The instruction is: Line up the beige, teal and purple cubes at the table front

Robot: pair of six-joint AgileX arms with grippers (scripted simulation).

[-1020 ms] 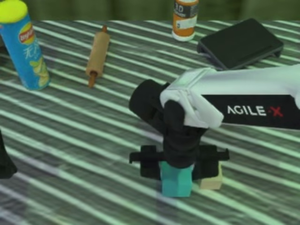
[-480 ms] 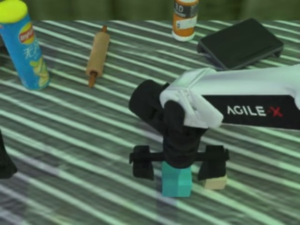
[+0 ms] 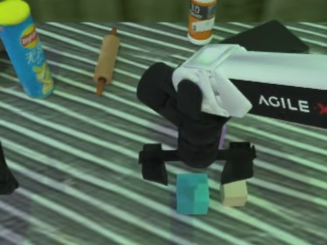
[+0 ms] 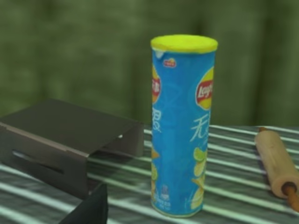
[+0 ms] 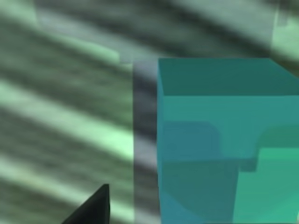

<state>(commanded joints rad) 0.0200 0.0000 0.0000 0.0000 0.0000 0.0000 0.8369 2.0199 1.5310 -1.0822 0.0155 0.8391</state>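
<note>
The teal cube (image 3: 192, 194) rests on the striped table front, a small gap left of the smaller beige cube (image 3: 234, 193). My right gripper (image 3: 195, 171) hovers just above and behind the teal cube, open, with its black fingers (image 3: 154, 166) spread wide and holding nothing. The right wrist view looks down on the teal cube (image 5: 224, 140) with one fingertip (image 5: 93, 210) beside it. Only a thin sliver of the purple cube (image 3: 223, 136) shows behind the right wrist. My left gripper (image 3: 5, 176) is parked at the table's left edge.
A blue chips can (image 3: 24, 48) and a wooden rolling pin (image 3: 106, 58) lie at the back left. An orange-labelled bottle (image 3: 202, 20) and a black slab (image 3: 265, 37) stand at the back right. A dark grey box-like bracket (image 4: 60, 135) is next to the can (image 4: 183, 126).
My right gripper spread its fingers off the teal cube and lifted up and back. The teal cube stays on the table next to the beige one.
</note>
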